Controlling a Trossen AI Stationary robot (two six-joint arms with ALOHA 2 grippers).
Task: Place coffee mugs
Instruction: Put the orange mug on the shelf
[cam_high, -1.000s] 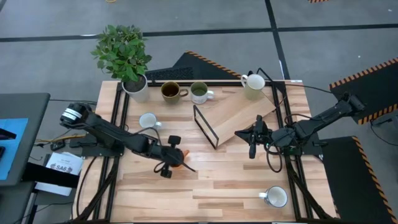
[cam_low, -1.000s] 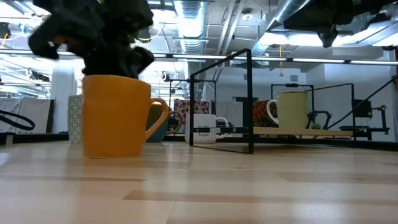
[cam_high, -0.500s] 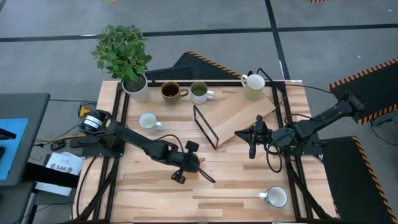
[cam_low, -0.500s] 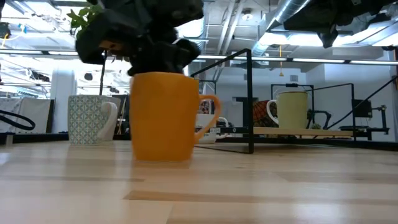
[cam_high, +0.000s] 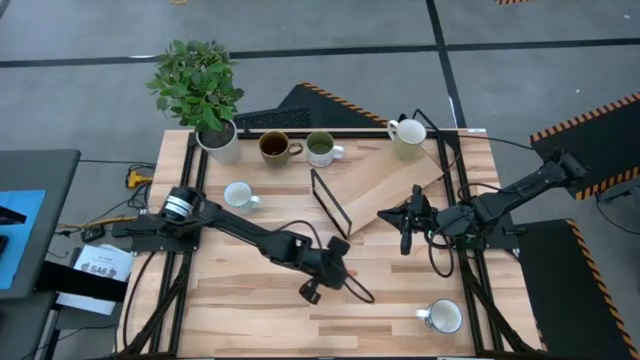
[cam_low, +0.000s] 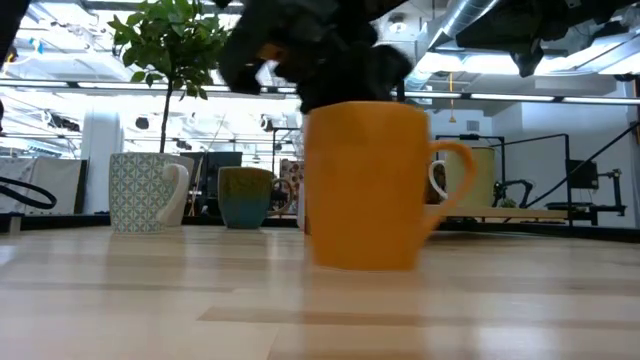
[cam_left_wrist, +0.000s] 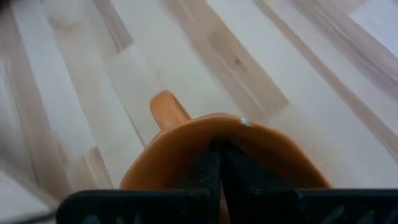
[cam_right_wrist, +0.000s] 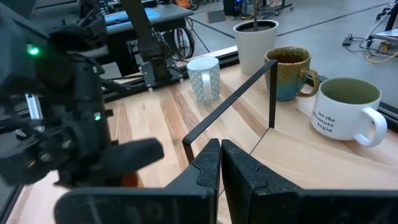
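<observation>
1. Carrying the orange mug (cam_low: 372, 185), the left end effector (cam_high: 335, 272) has travelled rightward across the bench (cam_high: 400, 300) over the last second, from the left-centre area to a position just in front of the black wire frame (cam_high: 330, 203).
2. The left end effector is closed on the orange mug; in the left wrist view its fingers meet over the mug rim, with the handle pointing away from the wrist.
3. In the low view the orange mug sits at, or barely above, the bench surface; contact cannot be confirmed.
4. The right end effector (cam_high: 408, 222) has not moved. It hovers beside the wooden board (cam_high: 395, 185) with its fingers closed and holding nothing.
5. The remaining mugs are unchanged: the brown mug (cam_high: 273, 146) and green-lined mug (cam_high: 321, 148) at the far edge, the cream mug (cam_high: 407, 135) on the wooden board, the patterned mug (cam_high: 238, 194) at left, and the white mug (cam_high: 443, 317) at near right.
6. Judgement: transport is under way; release has not yet occurred.
</observation>
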